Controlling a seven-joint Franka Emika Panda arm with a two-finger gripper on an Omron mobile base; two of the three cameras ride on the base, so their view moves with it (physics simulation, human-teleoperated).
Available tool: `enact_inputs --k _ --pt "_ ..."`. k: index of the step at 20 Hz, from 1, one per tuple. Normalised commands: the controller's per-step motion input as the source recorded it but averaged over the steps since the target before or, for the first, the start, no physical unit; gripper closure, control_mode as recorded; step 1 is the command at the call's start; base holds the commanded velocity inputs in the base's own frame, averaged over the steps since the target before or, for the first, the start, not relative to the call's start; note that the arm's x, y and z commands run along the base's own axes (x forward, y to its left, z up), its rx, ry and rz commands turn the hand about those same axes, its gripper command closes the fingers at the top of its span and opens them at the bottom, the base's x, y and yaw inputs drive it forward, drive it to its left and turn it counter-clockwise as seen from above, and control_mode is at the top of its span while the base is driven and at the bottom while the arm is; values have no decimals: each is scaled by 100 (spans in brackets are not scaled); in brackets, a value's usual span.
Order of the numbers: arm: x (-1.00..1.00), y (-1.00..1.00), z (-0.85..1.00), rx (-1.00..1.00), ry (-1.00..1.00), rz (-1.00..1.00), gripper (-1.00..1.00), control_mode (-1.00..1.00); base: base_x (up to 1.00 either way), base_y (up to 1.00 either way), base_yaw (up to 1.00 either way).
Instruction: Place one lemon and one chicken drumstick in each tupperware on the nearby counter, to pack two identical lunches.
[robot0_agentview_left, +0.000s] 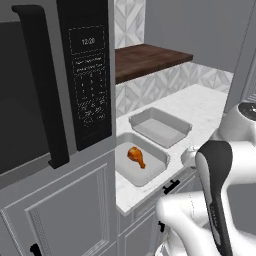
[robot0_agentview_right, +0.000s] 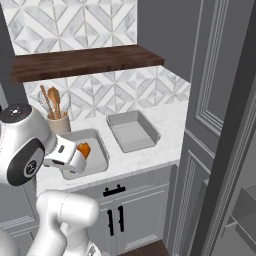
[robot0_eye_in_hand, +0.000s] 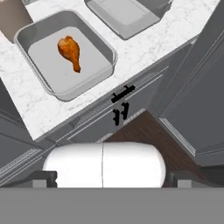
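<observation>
Opened wide and holding nothing, the gripper (robot0_eye_in_hand: 105, 177) hangs above the front edge of the counter (robot0_eye_in_hand: 144, 48), looking down. On the marble sit two tupperware trays side by side. One tray (robot0_eye_in_hand: 94, 41) holds a chicken drumstick (robot0_eye_in_hand: 70, 52) lying on its floor. Just beside it, the other tray (robot0_agentview_left: 180, 125) has nothing inside. Black handles (robot0_eye_in_hand: 122, 94) mark the cabinet below.

Arm (robot0_agentview_left: 220, 190): glossy white rounded shells, bulbous at joints. Long black oval inlay along one link. Round dark grey joint cap with small pale mark. Hand block white, small dark squared finger tips (robot0_eye_in_hand: 43, 178)
</observation>
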Motion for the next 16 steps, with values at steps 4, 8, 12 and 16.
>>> enact_inputs --k 4,8,12,16 --pt "0 0 0 0 0 0 -100 -100 0 0 0" --pt "-25 4 -1 0 0 0 -100 -100 0 0 0" --pt "-21 0 -1 0 0 0 -100 100 -75 7 0" --pt "0 0 0 0 0 0 -100 100 -100 4 -17"
